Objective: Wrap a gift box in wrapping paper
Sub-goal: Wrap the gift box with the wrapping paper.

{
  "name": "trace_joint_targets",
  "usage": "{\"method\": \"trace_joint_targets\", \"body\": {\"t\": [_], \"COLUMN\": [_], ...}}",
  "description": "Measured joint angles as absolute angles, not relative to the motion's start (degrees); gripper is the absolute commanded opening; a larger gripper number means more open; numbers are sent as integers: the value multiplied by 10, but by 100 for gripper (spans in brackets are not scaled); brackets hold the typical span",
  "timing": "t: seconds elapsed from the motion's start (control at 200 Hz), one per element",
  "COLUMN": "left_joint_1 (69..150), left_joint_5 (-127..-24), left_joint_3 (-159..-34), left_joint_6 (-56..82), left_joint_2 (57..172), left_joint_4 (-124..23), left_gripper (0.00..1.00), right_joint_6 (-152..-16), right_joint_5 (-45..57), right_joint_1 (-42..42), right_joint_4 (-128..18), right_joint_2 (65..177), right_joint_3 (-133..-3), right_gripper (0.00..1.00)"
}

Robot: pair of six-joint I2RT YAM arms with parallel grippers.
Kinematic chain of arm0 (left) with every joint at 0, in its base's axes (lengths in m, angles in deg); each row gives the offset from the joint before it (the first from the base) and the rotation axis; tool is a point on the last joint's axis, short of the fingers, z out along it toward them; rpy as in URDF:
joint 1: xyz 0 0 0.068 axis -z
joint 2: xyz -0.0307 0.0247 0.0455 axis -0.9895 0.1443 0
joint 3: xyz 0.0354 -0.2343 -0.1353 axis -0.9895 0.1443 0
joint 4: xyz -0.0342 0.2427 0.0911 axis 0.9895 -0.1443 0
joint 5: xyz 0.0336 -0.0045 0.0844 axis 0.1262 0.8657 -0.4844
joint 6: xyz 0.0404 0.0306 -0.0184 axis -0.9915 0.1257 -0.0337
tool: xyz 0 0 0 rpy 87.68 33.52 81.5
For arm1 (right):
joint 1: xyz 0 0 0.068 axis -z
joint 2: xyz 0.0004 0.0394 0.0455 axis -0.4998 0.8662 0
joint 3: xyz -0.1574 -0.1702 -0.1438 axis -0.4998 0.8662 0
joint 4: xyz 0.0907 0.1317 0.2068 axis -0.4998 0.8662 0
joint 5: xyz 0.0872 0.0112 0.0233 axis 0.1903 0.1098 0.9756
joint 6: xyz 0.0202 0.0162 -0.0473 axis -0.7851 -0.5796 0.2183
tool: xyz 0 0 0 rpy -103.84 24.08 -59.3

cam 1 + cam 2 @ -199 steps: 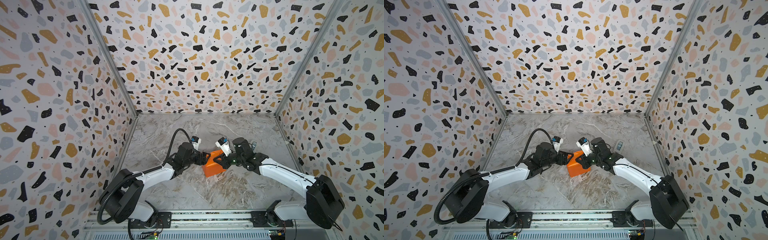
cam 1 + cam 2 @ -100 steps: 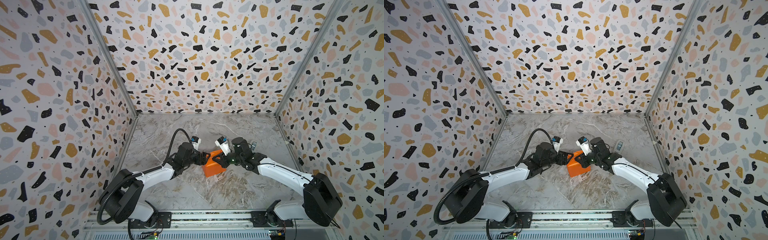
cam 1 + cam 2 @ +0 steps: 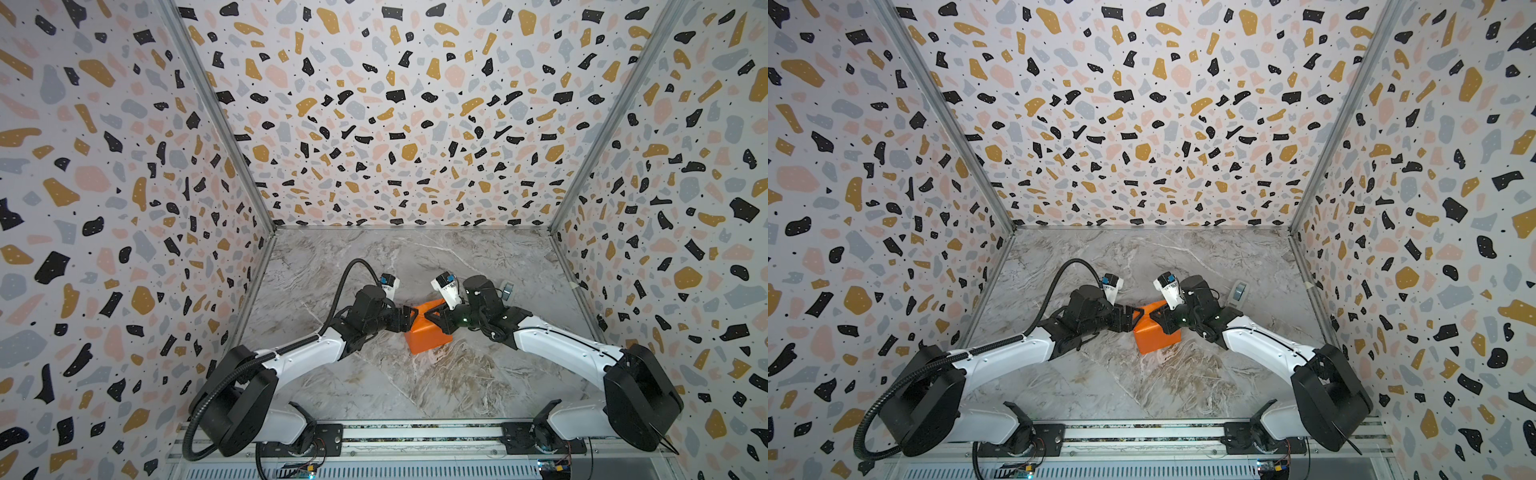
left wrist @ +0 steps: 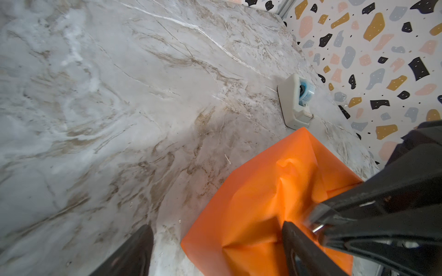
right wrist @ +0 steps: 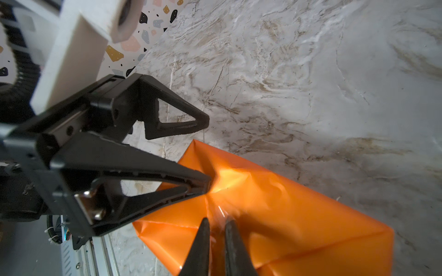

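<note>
I see the wrapping paper [image 3: 428, 338] [image 3: 1156, 337], orange face outward, folded and creased into a boxy parcel lying near the middle of the marble surface [image 3: 415, 257], with the gift box hidden under it.

1 tape dispenser [image 4: 290, 95], pale grey with blue roll, resting on the marble-patterned worktop [image 4: 119, 95] near the right wall. 3 terrazzo-patterned walls [image 3: 374, 104] enclose the worktop.
</note>
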State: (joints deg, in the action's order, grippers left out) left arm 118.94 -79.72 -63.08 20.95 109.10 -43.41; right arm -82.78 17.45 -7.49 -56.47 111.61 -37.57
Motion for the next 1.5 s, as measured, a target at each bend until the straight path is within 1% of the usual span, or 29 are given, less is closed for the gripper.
{"method": "trace_joint_targets", "body": {"t": [0.225, 0.395, 0.871, 1.502], "left_joint_1": [1190, 1190, 1189, 1188], "left_joint_5": [-838, -840, -838, -838], "left_joint_3": [-663, -682, -664, -652], "left_joint_6": [200, 196, 188, 186], "left_joint_2": [1098, 1131, 1135, 1130], "left_joint_4": [-460, -462, -423, -407], "left_gripper": [85, 83, 82, 81], "right_joint_6": [-832, -833, -855, -871], "right_joint_5": [174, 174, 168, 175], "right_joint_1": [-75, -75, -78, -72], "right_joint_4": [-577, -577, -570, -565], "right_joint_2": [1112, 1112, 1123, 1180], "right_joint_3": [-367, -367, -383, -439], "right_gripper": [15, 15, 22, 25]}}
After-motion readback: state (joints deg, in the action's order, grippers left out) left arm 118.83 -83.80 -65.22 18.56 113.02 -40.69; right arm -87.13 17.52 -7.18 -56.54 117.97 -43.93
